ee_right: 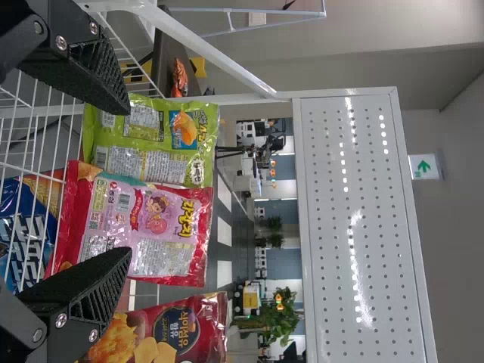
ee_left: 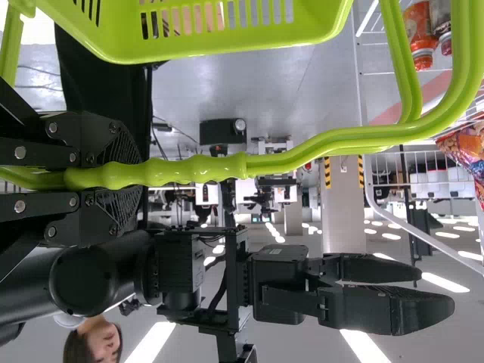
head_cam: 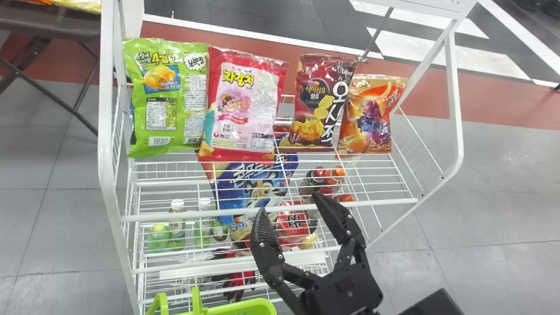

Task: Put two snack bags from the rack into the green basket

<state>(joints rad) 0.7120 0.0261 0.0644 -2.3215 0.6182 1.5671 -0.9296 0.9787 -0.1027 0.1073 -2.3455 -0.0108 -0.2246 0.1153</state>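
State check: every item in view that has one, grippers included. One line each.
left end effector: shut on basket handle
right end effector: open, empty, in front of the rack
green basket: held by its handle
green bag: upright, upper shelf
pink-and-red bag: upright, upper shelf
dark red bag: upright, upper shelf
orange bag: upright, upper shelf

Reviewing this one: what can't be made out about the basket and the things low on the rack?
Green basket: cut off by the head view's bottom edge and the left wrist view's top edge; contents cannot be told.
Red-and-black item: head view, behind the wires of the rack, too unclear to identify.
Blue bag: head view, partly hidden by the pink-and-red bag and wires.
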